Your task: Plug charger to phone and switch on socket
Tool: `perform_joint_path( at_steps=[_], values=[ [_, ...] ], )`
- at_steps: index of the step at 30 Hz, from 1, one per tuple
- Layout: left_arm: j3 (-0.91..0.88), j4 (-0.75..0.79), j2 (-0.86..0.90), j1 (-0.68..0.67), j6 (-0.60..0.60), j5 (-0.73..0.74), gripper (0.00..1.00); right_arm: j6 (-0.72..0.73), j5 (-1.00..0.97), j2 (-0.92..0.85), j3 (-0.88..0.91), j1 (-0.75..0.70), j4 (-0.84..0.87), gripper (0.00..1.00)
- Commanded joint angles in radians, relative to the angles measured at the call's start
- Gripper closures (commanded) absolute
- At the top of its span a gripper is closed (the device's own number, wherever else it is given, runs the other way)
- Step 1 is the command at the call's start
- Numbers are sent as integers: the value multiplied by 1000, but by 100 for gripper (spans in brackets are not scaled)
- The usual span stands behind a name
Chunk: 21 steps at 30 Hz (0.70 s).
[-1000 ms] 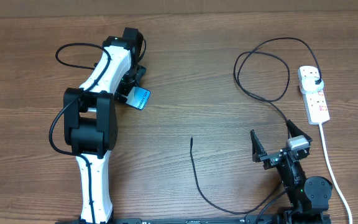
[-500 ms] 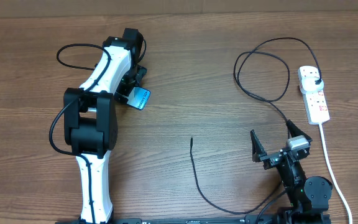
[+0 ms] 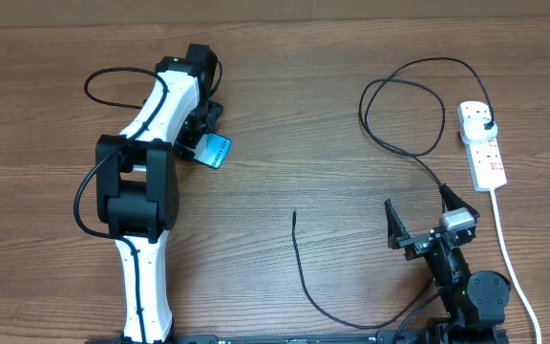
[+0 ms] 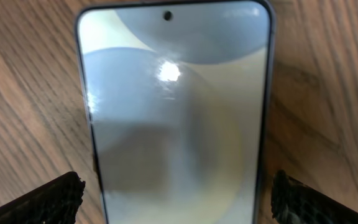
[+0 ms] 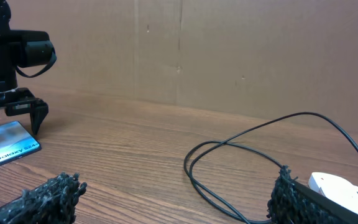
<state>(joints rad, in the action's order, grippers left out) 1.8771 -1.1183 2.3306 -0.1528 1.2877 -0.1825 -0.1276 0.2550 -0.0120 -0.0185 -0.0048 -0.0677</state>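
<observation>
The phone [image 3: 217, 152], with a blue screen, lies flat on the table at the upper left. In the left wrist view the phone [image 4: 176, 106] fills the middle of the frame. My left gripper [image 4: 176, 202] is open, with one finger on each side of the phone's near end and a gap to each edge. It shows from above as the left gripper [image 3: 201, 137]. The black charger cable [image 3: 404, 105] loops from its plug head [image 3: 486, 125] in the white socket [image 3: 482, 145] down to its free tip [image 3: 294, 216]. My right gripper [image 3: 418, 222] is open and empty, and the cable passes beneath it.
The socket's thick white cord [image 3: 510, 258] runs down the right side past my right arm. In the right wrist view the cable loop [image 5: 229, 146] lies ahead, the socket [image 5: 340, 185] is at the right and the phone [image 5: 11, 144] at the far left. A cardboard wall stands behind the table.
</observation>
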Motion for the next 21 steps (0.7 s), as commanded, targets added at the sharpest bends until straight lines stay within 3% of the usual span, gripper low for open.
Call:
perform_joint_path(
  at_steps=[1,10,21],
  values=[
    [-12,-6,20,18,13,32,0,-1,-3,9,11,5,6,0],
    [-68,19,20,21,14,78,0,-1,-3,9,11,5,6,0],
    [-191,163,20,21,-35,188,0,-1,-3,9,11,5,6,0]
  ],
)
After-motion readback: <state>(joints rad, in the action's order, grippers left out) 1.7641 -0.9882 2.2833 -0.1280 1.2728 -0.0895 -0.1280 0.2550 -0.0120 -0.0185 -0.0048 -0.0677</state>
